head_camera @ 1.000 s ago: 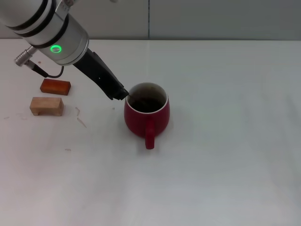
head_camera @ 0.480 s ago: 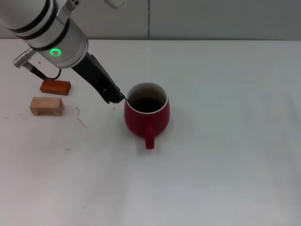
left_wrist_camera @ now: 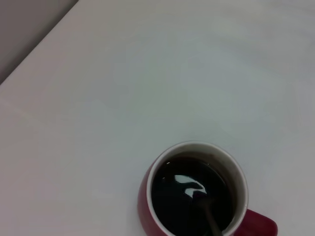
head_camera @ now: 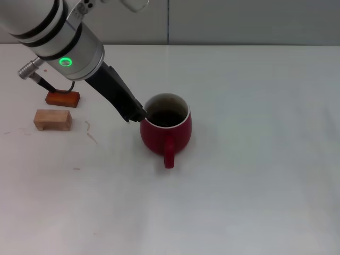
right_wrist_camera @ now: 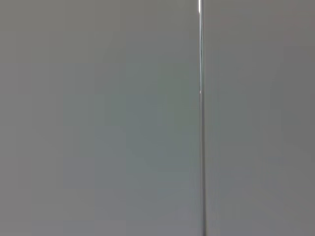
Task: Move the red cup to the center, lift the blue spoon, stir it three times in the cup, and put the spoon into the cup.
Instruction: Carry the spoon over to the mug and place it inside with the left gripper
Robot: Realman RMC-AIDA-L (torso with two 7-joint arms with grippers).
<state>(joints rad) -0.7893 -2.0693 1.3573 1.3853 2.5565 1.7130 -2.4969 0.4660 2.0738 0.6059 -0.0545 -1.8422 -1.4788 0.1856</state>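
Observation:
The red cup (head_camera: 165,130) stands on the white tabletop near the middle, its handle pointing toward me. It also shows in the left wrist view (left_wrist_camera: 194,196), with a dark inside. My left gripper (head_camera: 137,114) is at the cup's left rim, shut on the blue spoon. Only the spoon's thin grey neck and bowl (left_wrist_camera: 204,211) show, dipped inside the cup; its light-blue handle is hidden by the gripper. The right gripper is out of view; its wrist view shows only a grey wall.
A small red-brown block (head_camera: 62,98) and a pale wooden block (head_camera: 52,119) lie at the left of the table (head_camera: 255,159).
My left gripper has shifted slightly along the cup's left rim, first away and then back toward the near side, with the spoon in the cup. The cup has not moved.

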